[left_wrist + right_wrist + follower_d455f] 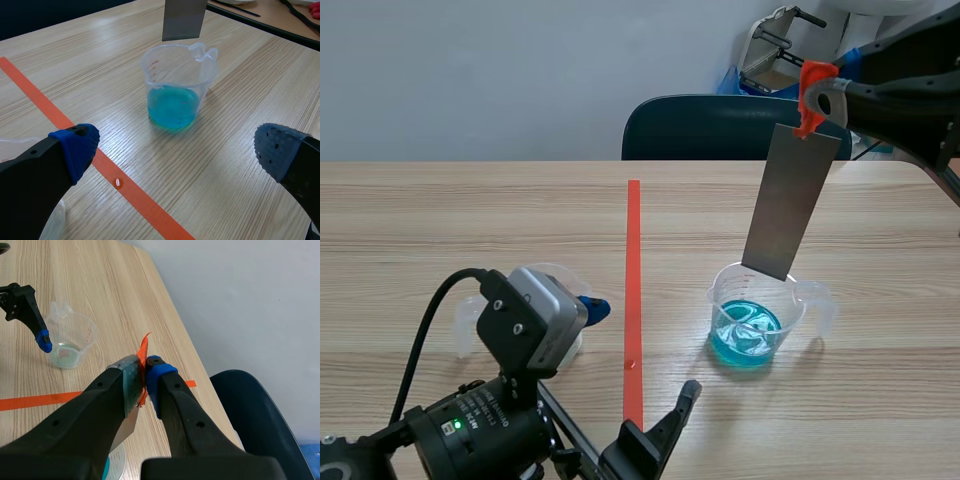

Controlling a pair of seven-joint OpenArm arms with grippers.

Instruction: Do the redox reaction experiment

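The scene view faces across the table from above its near edge. The left wrist view, closer, shares that frame's lower-right beaker.

- no word, number or brand can be read in any view.
- the measuring cup has faint red graduation marks on its wall, too small to read.
- the left arm has small white print on its black housing, too blurred to read.
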